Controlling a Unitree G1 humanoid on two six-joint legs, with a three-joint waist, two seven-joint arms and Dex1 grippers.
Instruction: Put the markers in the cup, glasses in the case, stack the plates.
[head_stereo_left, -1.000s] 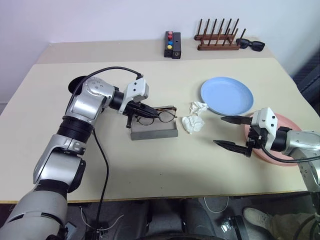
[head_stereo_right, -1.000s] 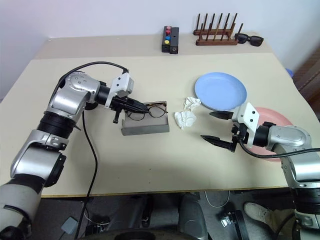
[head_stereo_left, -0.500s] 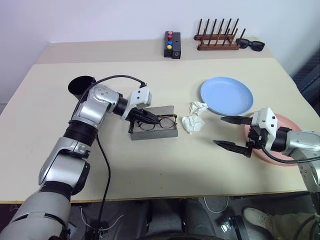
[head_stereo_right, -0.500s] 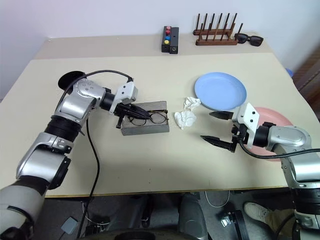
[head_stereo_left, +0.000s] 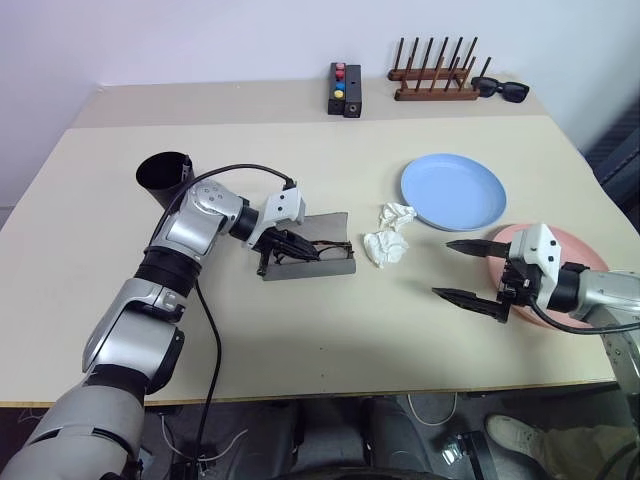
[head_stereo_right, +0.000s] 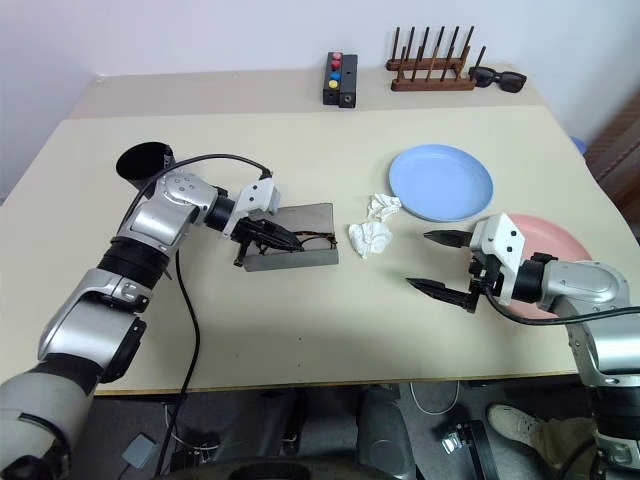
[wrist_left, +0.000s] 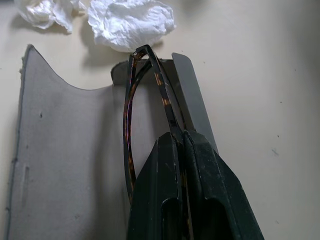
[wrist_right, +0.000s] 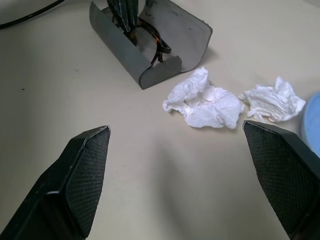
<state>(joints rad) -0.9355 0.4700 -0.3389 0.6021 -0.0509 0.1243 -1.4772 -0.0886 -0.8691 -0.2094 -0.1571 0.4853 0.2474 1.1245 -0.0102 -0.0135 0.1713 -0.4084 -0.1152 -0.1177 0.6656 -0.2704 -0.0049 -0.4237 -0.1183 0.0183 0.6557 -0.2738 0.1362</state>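
Note:
The grey case (head_stereo_left: 322, 268) lies open in the middle of the table. My left gripper (head_stereo_left: 303, 245) is shut on the dark-rimmed glasses (wrist_left: 131, 115), which sit low inside the case, with the fingers (wrist_left: 200, 165) pinching the frame. The black cup (head_stereo_left: 163, 178) stands upright behind my left arm. A light blue plate (head_stereo_left: 453, 190) lies at the right. Closer to me, the pink plate (head_stereo_left: 565, 262) is partly hidden by my right arm. My right gripper (head_stereo_left: 441, 268) hovers open and empty beside the pink plate, pointing toward the case (wrist_right: 150, 75). The markers are out of view.
Two crumpled white tissues (head_stereo_left: 388, 240) lie between the case and the blue plate. At the back edge stand a black box with coloured buttons (head_stereo_left: 345, 90), a wooden peg rack (head_stereo_left: 436, 78) and black sunglasses (head_stereo_left: 502, 90).
My left gripper has come down with the glasses, from above the case's rim into the case. The right gripper has stayed where it was, still open.

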